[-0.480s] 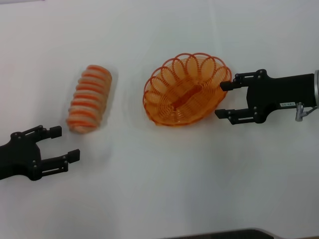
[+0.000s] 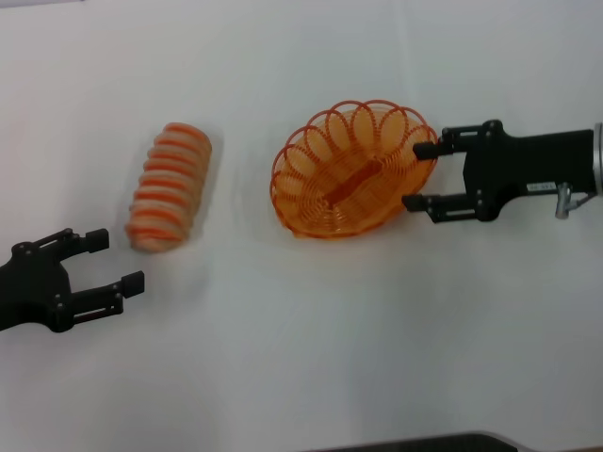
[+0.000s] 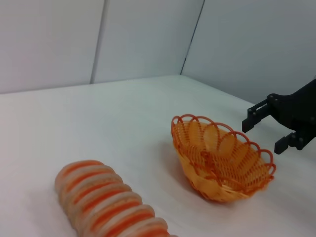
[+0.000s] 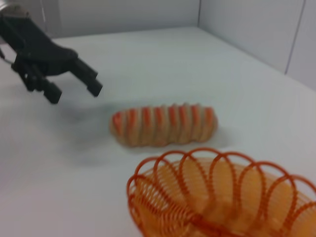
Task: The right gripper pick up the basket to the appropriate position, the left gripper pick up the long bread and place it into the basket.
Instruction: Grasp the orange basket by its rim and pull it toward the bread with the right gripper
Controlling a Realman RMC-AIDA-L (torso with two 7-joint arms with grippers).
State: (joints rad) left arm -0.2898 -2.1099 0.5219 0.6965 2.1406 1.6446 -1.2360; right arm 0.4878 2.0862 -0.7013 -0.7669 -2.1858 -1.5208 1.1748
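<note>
Basket [image 2: 350,169] on table; right gripper [image 2: 421,176] spread, over its rim to grab. Left gripper [image 2: 115,259] spread, near long bread [image 2: 170,186].

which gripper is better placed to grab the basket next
Right. The right gripper is open at the basket's rim on the robot's right side, its fingers over that edge. The left gripper is open near the bread, which lies between it and the basket.

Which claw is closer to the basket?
The right claw. It is open at the basket's rim, on its right. The left claw sits far off, open beside the bread.
</note>
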